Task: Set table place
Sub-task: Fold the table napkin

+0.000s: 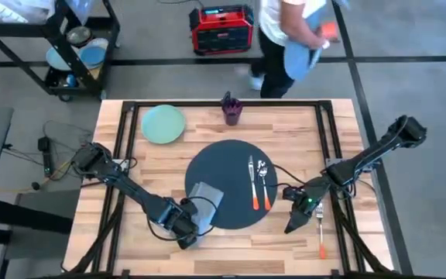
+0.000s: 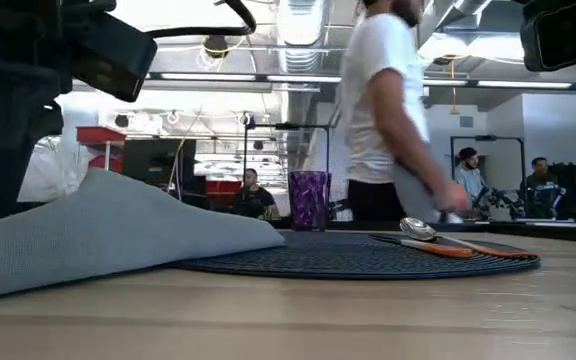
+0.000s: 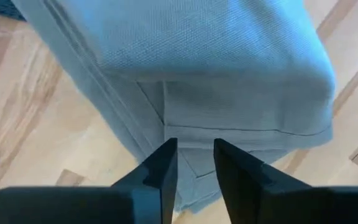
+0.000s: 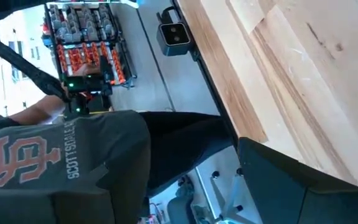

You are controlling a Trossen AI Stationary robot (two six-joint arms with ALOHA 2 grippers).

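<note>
The round dark grey mat (image 1: 235, 167) lies mid-table, with two orange-handled utensils (image 1: 258, 184) on its right part. A grey napkin (image 1: 206, 203) lies over the mat's near left rim, and my left gripper (image 1: 190, 235) is over its near end. In the low view the napkin (image 2: 118, 235) rises in a hump, its far end resting on the mat (image 2: 368, 258). My right gripper (image 1: 293, 225) hovers just right of the mat, next to an orange-handled fork (image 1: 320, 232) lying on the wood. A pale green plate (image 1: 163, 124) and a purple cup (image 1: 231, 109) stand at the far side. My left gripper is above the napkin. Whether there is no layer between its two fingers (image 3: 164, 167), one layer or several, I cannot tell. It comes in low from the table's near left. The near end lies on the wood; the far end rests on the mat.
A person in a white top (image 1: 285, 39) walks past the table's far edge. A black cart (image 1: 76, 46) with dishes stands at the far left, and a red box (image 1: 221, 29) sits on the floor. Bare wood lies along the near edge (image 1: 238, 260).
</note>
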